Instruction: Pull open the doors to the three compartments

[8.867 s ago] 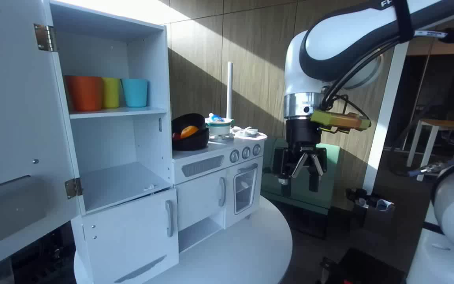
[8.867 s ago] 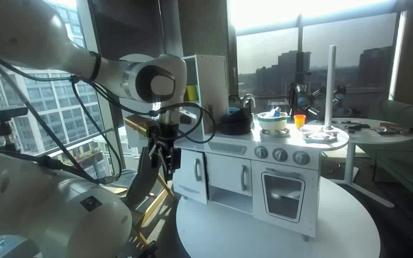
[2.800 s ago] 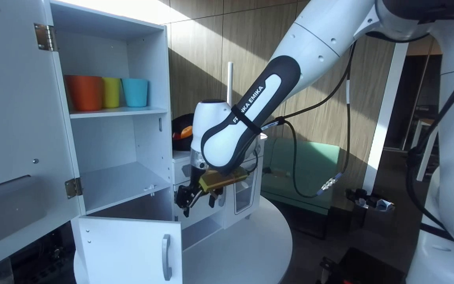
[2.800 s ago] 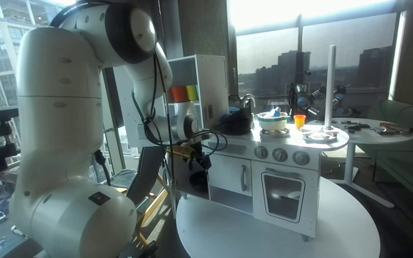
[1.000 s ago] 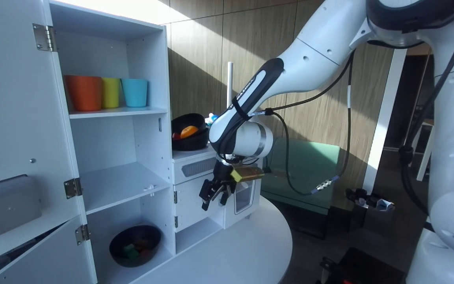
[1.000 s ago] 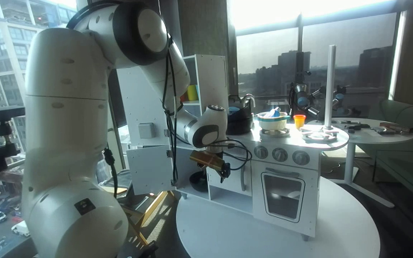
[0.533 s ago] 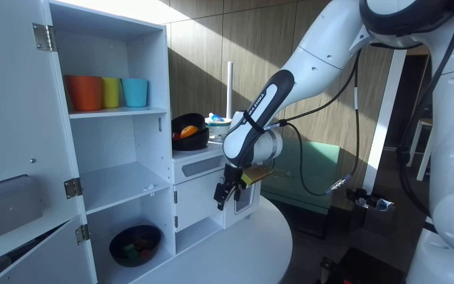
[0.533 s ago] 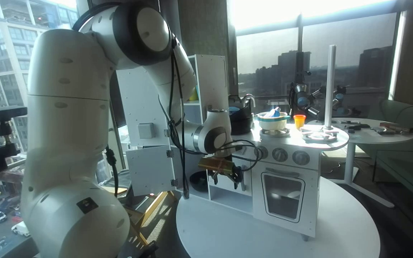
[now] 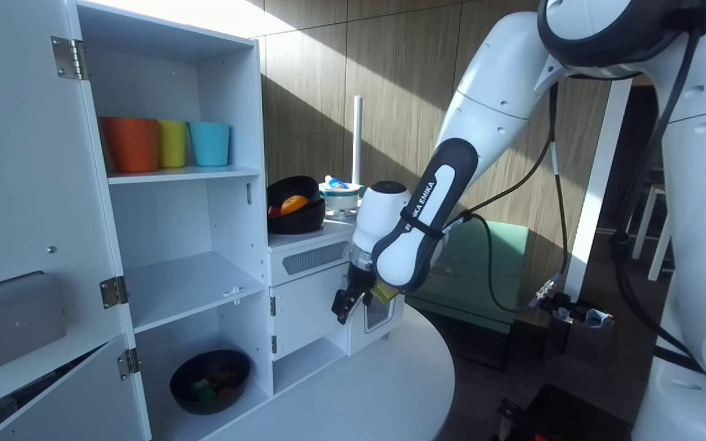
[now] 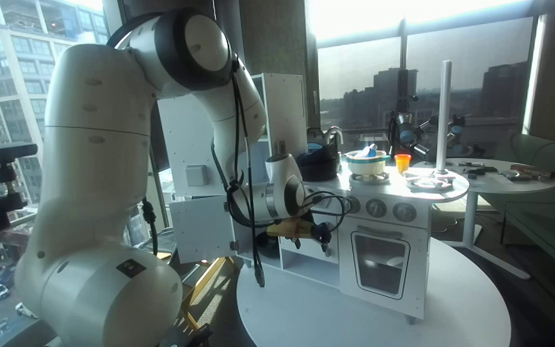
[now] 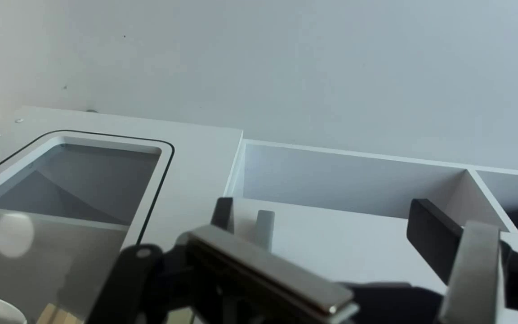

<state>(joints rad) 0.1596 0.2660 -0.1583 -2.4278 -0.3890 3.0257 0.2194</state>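
Black two-fingered claw (image 11: 324, 208) has come in to the white rectangular middle door (image 9: 307, 312), and the flat white left door (image 9: 92, 404) has swung wide, since the earliest frame

The claw stands spread wide with nothing gripped. In the wrist view a slim grey handle (image 11: 264, 229) shows between its fingers (image 11: 222, 215), nearer the one on the scene's right; how deep it sits I cannot tell. That off-centre stance looks like the risk: closing could shove the handle or catch only one end, and a finger may scrape the white windowed right door (image 10: 379, 279). The metal hinges (image 9: 273, 306) sit on the left, so a straight pull instead of an arc would likely slip loose.

The middle door looks shut, facing near, its handle's long axis upright. To its right, the right door looks shut too, taller than wide. The left door's free edge points left, its inner face near
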